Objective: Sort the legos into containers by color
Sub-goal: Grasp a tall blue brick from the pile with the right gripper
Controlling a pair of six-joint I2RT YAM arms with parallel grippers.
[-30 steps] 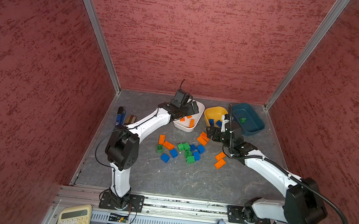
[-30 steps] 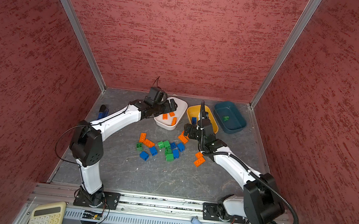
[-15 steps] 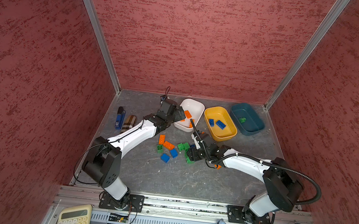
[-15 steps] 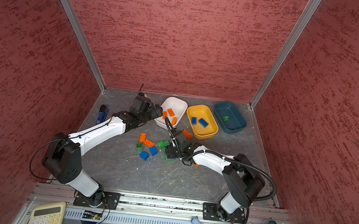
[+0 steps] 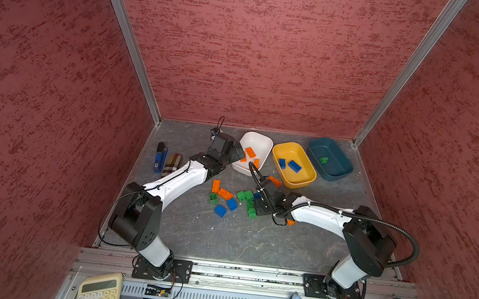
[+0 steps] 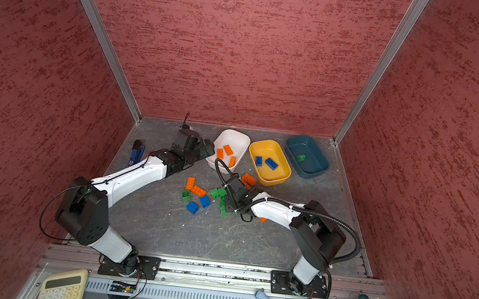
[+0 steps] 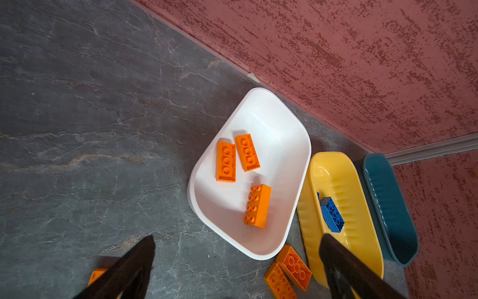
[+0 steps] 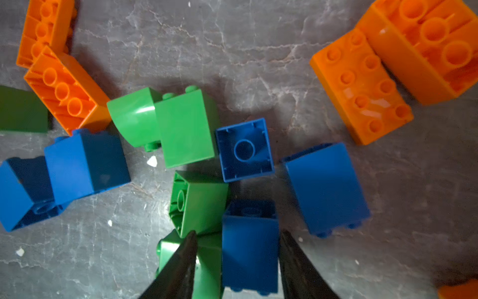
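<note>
Between the right jaws sits a blue brick on the bench, a green brick crowding one side; clamped or not, I cannot tell. Likely light, rigid, slick: pinch its flat walls. Left jaws gape empty before the white tub, three orange bricks inside; beyond, the yellow tub holds two blue legos, the teal tub one green lego.

We find bare table open in front of the loose legos. Behind them the white tub, yellow tub and teal tub stand close side by side; the left arm and right arm flank the pile.
</note>
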